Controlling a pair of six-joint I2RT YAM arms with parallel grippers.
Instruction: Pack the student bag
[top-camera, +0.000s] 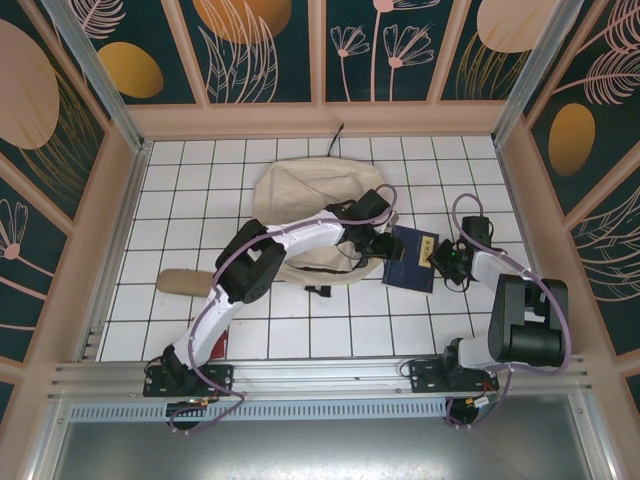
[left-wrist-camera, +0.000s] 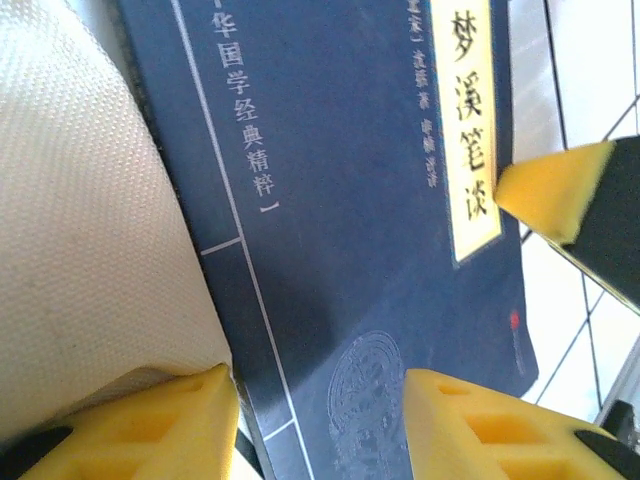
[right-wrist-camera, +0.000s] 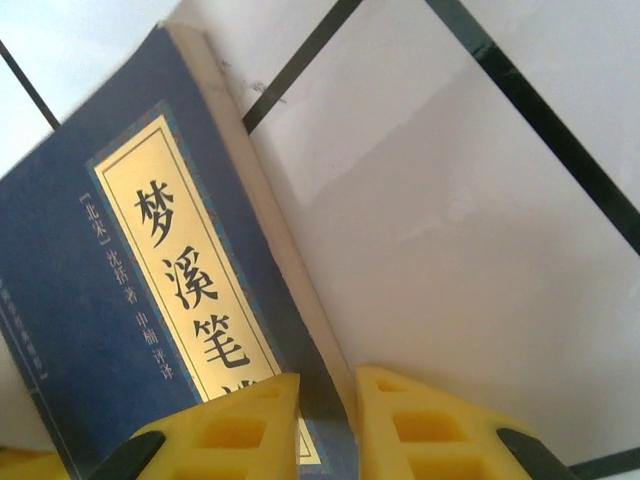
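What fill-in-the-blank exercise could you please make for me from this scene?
The book bears a ___ label.
The ___ claw grips the book's edge.
In the top view, the bag lies to the ___ of the book.
Missing words: yellow; right; left.

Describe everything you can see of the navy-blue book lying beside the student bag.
The navy-blue book is a thin paperback with a yellow title label in black Chinese characters, pale line work, a round emblem and cream page edges. It rests on the white tiled table, its left edge against the beige student bag. The right hand pinches its right edge. The left hand stands open over its cover.
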